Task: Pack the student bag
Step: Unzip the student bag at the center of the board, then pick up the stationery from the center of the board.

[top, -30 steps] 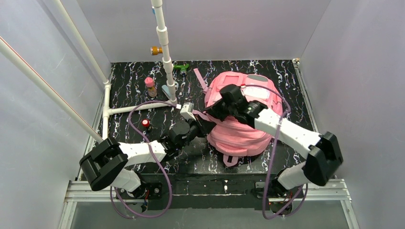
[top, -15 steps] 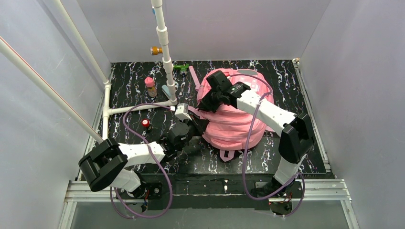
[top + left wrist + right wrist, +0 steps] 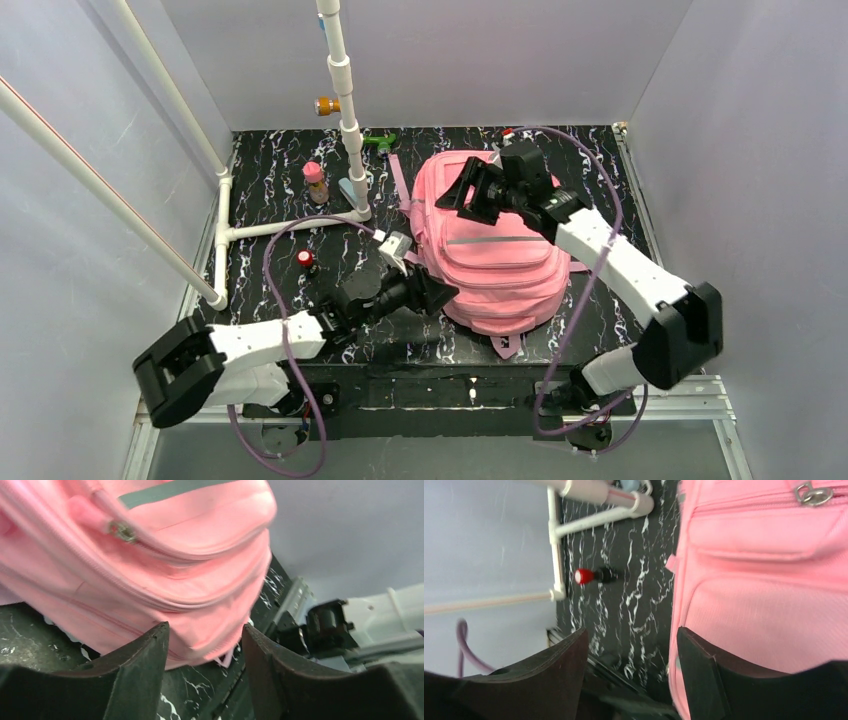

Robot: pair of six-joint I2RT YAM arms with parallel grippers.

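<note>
Pink fabric is taking up the middle of the scene: the student bag is lying flat on the black marbled worktop, a little right of centre, with a grey strip across its upper face and a metal zip pull showing on one seam. We are holding our left tool low and just beside the bag's near left edge. Its jaws are standing apart and gripping nothing, and the left wrist view is showing bag and worktop beyond the fingertips. We cannot tell whether it is touching the fabric. We are hovering our right tool over the bag's far left part. Its jaws are also standing wide with nothing between them. Left of the bag, well apart from it, a small red-capped item is standing on the worktop. A pink bottle is standing farther back, beside a white pipe frame.
</note>
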